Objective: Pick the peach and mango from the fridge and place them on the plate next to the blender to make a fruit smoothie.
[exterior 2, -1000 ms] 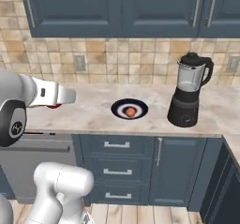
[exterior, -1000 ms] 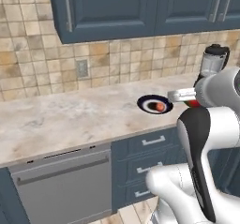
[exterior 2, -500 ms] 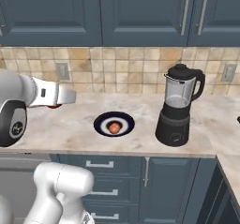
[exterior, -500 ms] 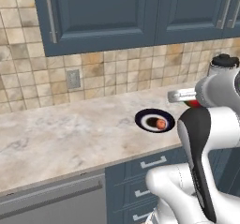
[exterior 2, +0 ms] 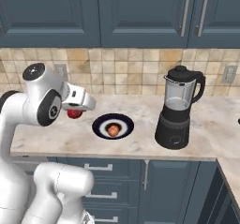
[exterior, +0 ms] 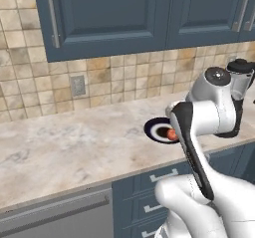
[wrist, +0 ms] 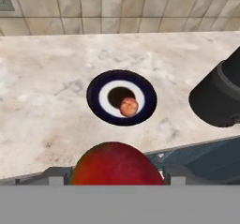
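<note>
gripper (exterior 2: 74, 113) pinching mango (wrist: 117, 164) | plate (wrist: 143, 110) mid-frame, 1 peach (wrist: 128, 107) on it | drop mango beside peach, not on top

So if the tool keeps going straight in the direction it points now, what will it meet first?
Most likely the plate, which already holds the peach. The tool, carrying the mango, looks down at it in the hand view. Depth is unclear, so it could also land on the counter just before the plate's rim.
</note>
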